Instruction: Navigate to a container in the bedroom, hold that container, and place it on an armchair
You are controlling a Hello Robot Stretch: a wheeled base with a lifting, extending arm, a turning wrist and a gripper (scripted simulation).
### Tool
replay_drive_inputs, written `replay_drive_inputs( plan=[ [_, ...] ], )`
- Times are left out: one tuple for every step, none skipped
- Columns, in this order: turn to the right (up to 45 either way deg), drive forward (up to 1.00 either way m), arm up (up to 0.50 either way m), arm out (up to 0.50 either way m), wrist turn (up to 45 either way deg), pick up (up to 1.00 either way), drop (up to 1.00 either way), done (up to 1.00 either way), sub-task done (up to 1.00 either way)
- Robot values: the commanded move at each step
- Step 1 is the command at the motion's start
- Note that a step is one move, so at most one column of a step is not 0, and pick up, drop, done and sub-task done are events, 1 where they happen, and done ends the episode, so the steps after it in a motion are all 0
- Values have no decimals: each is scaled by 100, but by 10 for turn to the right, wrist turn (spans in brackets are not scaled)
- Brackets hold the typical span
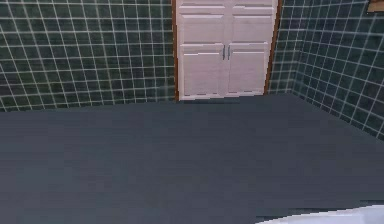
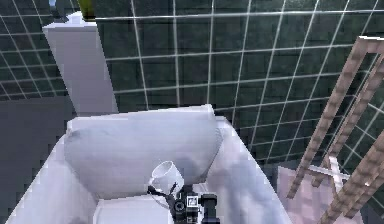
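In the arm side view my gripper (image 2: 170,193) shows at the bottom edge, with its two marked white squares (image 2: 193,208) beside it. It sits over a white armchair that has a raised back. A small white rounded thing (image 2: 165,177) is at the gripper's far end, against that armchair, so I cannot tell whether the gripper holds anything.
Dark green tiled walls (image 1: 80,50) surround a dark floor (image 1: 150,150). A white double door (image 1: 225,45) stands ahead in a brown frame. A tall white block (image 2: 85,65) with small items on top rises at the arm side view's upper left. A wooden ladder rack (image 2: 340,130) leans on the right.
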Motion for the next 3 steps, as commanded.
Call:
replay_drive_inputs(
  plan=[
    [0, 0, 10, 0, 0, 0, 0, 0, 0],
    [0, 0, 0, -8, 0, 0, 0, 0, 0],
    [0, 0, 28, 0, 0, 0, 0, 0, 0]
  ],
)
